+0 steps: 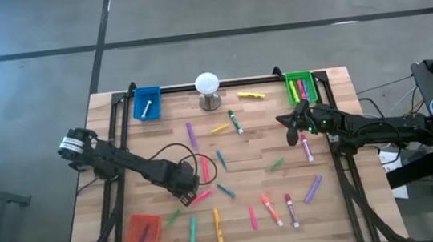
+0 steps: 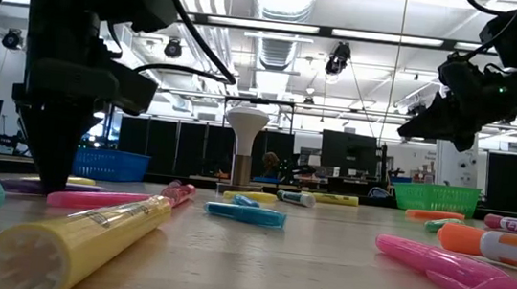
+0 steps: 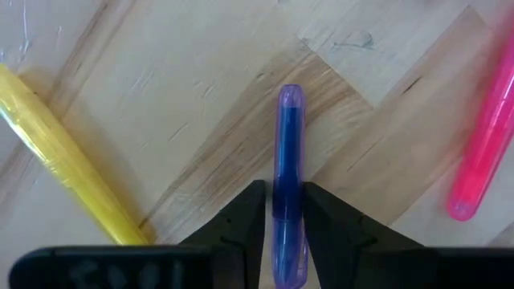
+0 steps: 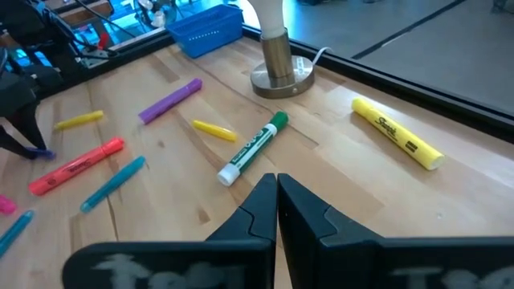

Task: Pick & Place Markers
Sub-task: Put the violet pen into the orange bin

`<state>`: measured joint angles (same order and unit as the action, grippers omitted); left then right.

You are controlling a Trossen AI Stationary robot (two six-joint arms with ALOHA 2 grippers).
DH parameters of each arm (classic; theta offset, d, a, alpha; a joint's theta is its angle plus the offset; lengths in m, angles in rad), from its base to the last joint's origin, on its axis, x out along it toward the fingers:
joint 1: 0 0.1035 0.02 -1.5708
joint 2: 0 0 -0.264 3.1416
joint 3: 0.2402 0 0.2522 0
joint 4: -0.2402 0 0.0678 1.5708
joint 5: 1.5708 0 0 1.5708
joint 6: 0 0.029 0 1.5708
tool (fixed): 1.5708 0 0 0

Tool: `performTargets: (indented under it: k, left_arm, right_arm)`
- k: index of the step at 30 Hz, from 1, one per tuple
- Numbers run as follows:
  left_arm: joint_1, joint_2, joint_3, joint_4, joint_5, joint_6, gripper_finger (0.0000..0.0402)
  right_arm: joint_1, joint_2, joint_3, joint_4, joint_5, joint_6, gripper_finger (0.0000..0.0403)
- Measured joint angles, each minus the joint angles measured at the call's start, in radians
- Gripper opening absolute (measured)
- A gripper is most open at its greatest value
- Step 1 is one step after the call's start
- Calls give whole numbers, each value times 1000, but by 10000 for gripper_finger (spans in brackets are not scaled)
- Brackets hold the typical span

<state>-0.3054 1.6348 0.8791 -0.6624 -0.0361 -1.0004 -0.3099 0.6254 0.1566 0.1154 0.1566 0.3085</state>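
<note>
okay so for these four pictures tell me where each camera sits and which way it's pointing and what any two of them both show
High view: above the table, facing straight down; both arms, left tool, right tool.
Low view: at tabletop height, facing level across toward the room; both arms come in from above.
Left wrist view: on the left arm, facing down; its fingers grip a purple marker.
Right wrist view: on the right arm, facing across the table; its fingers are shut, empty.
Shared: the white ball on a metal stand shows in high and low views.
</note>
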Motion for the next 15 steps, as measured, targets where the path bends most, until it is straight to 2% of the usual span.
performTargets:
  k: [3,8,15]
  left_arm:
    - [0,-2,0,-3,7,-5,75]
    - [0,-37,22,-67,40,-33,24]
    - [-23,-162,94,-174,105,-144,27]
  right_arm:
    - [0,0,0,1,0,-1,8]
    - [0,0,0,2,0,-1,8]
    - [0,0,-1,3,0,-3,8]
